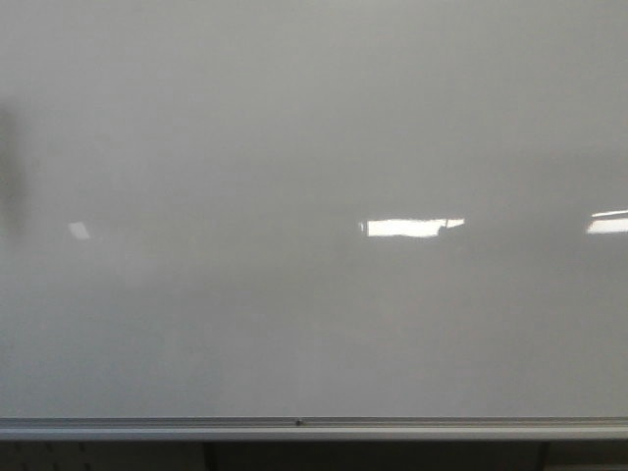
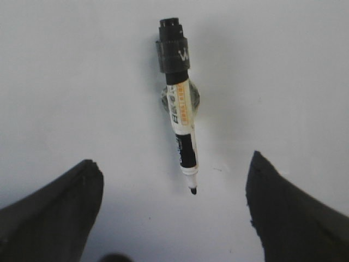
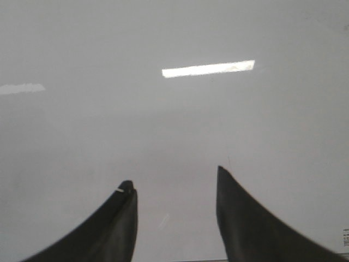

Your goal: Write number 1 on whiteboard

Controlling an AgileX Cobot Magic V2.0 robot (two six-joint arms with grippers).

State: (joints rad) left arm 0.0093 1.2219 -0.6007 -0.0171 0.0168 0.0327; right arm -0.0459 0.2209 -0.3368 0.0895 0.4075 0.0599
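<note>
Front view shows the whiteboard [image 1: 314, 128] bare: no black stroke anywhere on it, only bright light reflections and the silver rim [image 1: 314, 428] along its lower edge, so the number 1 is not yet written and I judge the task to be at its very start, the pen not even picked up. Neither arm shows in that view. Taking the marker [image 2: 180, 103] as the landmark and going left to right in the left wrist view: the left finger [image 2: 60, 213] stands well to the marker's left, then comes the marker itself, stuck against a pale surface with what looks like a small round holder behind its barrel, its black cap end pointing away from the left gripper [image 2: 172, 204] and its bare tip pointing toward the gap between the fingers, then the other finger [image 2: 283, 213] well to its right. The jaws are spread wide and hold nothing; the marker's tip lies just ahead of the gap, not touched. The next move, as I read it, calls for the left gripper to advance so the barrel sits between the fingers, then close on it firmly. The right gripper [image 3: 174, 218] faces the whiteboard [image 3: 174, 125] with its fingers apart, empty too.
</note>
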